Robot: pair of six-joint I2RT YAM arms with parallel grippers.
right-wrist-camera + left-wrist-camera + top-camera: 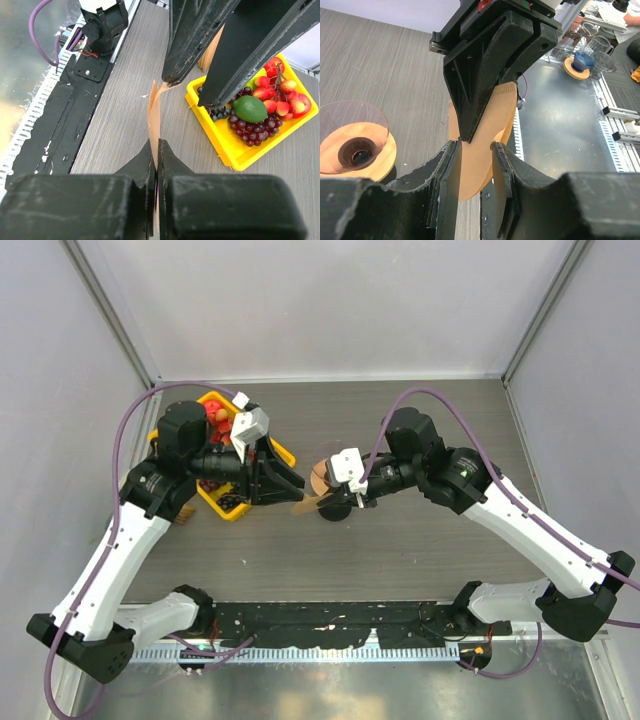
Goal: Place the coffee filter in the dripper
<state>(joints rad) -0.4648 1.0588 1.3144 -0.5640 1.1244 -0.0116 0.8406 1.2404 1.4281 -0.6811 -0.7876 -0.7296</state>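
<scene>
The filter (497, 120) hangs in the air between the two arms, above the table (400, 560) and just beside the dripper (355, 145), not yet in it. The right gripper (155, 150) has it: its jaws are pressed together on the paper, one finger on each face, so its own camera sees the sheet edge-on rising from the pinch. That grip near one edge leaves most of the fan free, which probably suits lowering the pointed end into the cone. The left gripper (474, 147) faces it from the other side with jaws standing narrowly apart, the paper showing in the gap. I cannot tell whether either finger touches it, though the top of the sheet curls toward one tip in the right wrist view. Held so, the left looks placed to steady or spread the flat paper, not to carry it. The dripper stands upright and empty on its wooden collar, mouth open upward, close under the right arm, so only a short move is needed. The yellow tray (235, 155) of fruit (250, 130) sits behind the left arm, apart from all this
</scene>
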